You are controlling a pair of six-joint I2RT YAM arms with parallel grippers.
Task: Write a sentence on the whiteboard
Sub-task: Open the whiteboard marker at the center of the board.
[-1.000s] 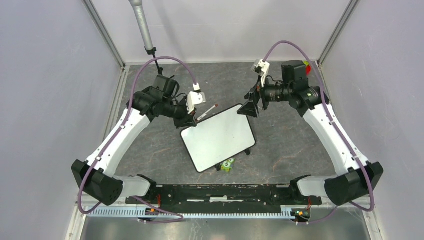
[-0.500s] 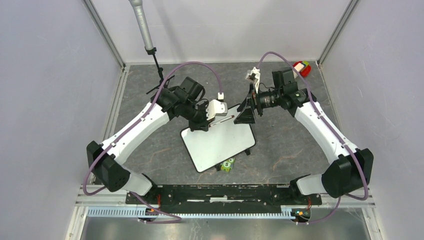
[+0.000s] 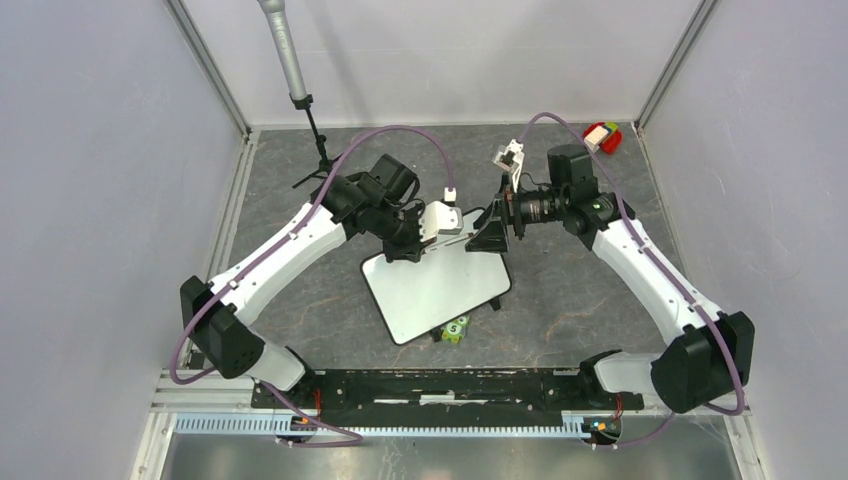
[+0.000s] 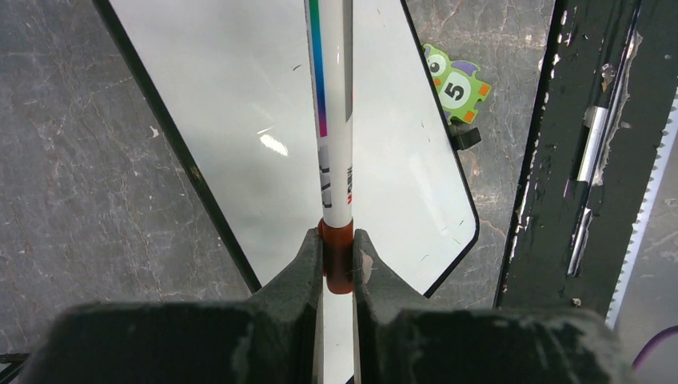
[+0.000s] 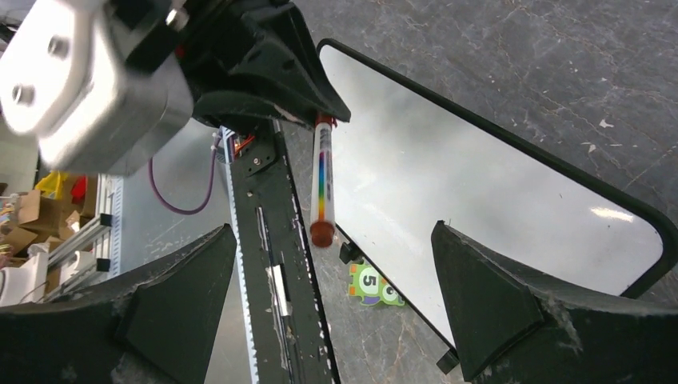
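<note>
The whiteboard point(image 3: 435, 285) lies blank on the grey floor, turned at an angle. My left gripper point(image 3: 428, 246) hovers over its far edge, shut on the red end of a white marker point(image 4: 336, 120) with a rainbow stripe. The marker points out over the board point(image 4: 240, 96). My right gripper point(image 3: 490, 232) is open just right of it. In the right wrist view the marker point(image 5: 322, 180) hangs from the left gripper point(image 5: 264, 88). Its red cap point(image 5: 322, 233) sits between my right gripper's point(image 5: 332, 236) wide-open fingers, touching neither.
A green puzzle piece with a 5 point(image 3: 455, 328) lies at the board's near edge. A red and white object point(image 3: 602, 136) sits at the back right corner. A grey pole on a stand point(image 3: 290, 60) rises at the back left. A black rail point(image 3: 450, 385) runs along the front.
My left arm has swung right and brought the marker over the board's far edge. My right gripper has shifted lower and toward the front, staying open.
</note>
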